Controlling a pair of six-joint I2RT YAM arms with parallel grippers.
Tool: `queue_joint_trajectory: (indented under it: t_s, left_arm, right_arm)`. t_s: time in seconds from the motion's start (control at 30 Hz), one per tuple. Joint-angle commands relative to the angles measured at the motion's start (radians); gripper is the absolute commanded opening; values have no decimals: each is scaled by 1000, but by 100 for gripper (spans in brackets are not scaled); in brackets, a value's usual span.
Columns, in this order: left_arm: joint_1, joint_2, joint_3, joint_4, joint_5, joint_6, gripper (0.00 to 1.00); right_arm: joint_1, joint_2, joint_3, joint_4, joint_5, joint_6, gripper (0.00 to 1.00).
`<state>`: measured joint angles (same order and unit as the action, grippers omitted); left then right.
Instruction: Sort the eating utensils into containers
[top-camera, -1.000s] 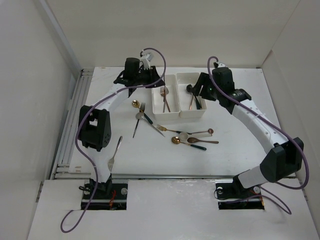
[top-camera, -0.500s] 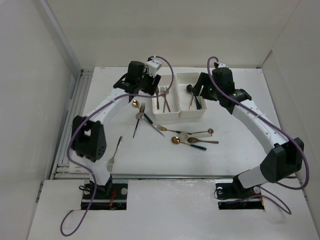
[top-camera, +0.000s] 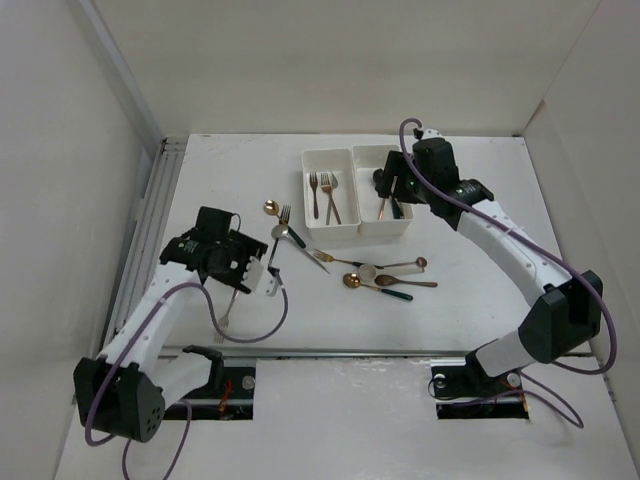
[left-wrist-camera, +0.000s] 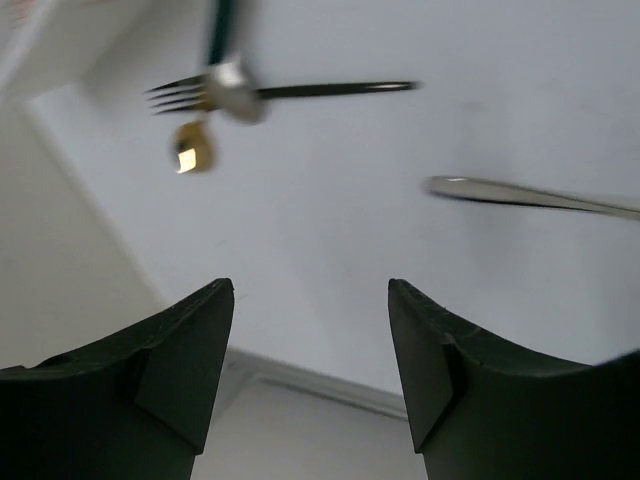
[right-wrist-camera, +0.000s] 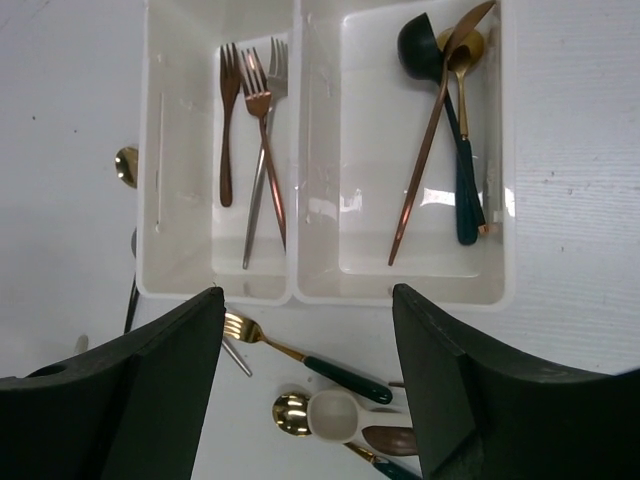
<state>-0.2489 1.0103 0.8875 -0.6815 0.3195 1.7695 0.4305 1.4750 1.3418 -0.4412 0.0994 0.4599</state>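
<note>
both claws are wide and hold nothing. my left claw (left-wrist-camera: 310, 285) hangs low over the counter (top-camera: 450, 300) on the left side. a silver fork (left-wrist-camera: 530, 193) is just off to its right, and a black-handled fork (left-wrist-camera: 290, 90) and a gold spoon (left-wrist-camera: 190, 148) lie further ahead. my right claw (right-wrist-camera: 307, 292) hovers over the near wall of the bins. the left bin (right-wrist-camera: 155, 150) has three forks (right-wrist-camera: 258, 120) in it and the right bin (right-wrist-camera: 370, 150) has two spoons (right-wrist-camera: 450, 110) and a copper knife.

what worries me:
- the silver fork lies flat and thin on the counter, so a closing claw could skid over it or flick it toward the edge. my left view is blurred, so lining up on it is shaky.
- the black-handled fork lies under a silver spoon (left-wrist-camera: 235, 75). lifting one would likely drag the other.
- the green-handled fork (right-wrist-camera: 300, 355) sits just beside the bins' near wall. coming down on it with the right claw could knock the rim and shove both bins.
- the spoon cluster (top-camera: 385, 278) overlaps, so i could pinch two at once.
- that green-handled fork belongs in the left bin, and dropping it close to the divider could put it among the spoons.
</note>
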Motion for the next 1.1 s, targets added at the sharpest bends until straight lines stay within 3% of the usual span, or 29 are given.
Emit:
queue_joint_trajectory:
  t_s: [0.0,0.07,0.2,0.23,0.43,0.73,0.9,1.07]
  left_arm:
    - [0,44,-44,-323,18,521,60]
    - [11,44,-102,-257,-32,562,60]
    - [39,54,-192,-257,-128,855,59]
    - [39,54,-218,-257,-128,945,59]
    - [39,65,-292,-248,-102,1171,60]
    - [-1,148,-351,-179,-126,1171,57]
    - [-10,178,-423,-52,-91,1171,38]
    - [-10,198,-441,51,-33,1122,34]
  right_arm:
    - [36,4,30,30,-6,-29,73]
    - [36,-5,17,30,-6,-29,74]
    - [36,-5,-1,30,-6,-29,74]
    - [36,-15,-1,30,-6,-29,74]
    - [36,-48,-32,30,-6,-29,74]
    - [36,-61,-53,30,5,-29,76]
    - [36,-61,-53,30,5,-29,76]
    - [36,-50,-44,30,5,-29,76]
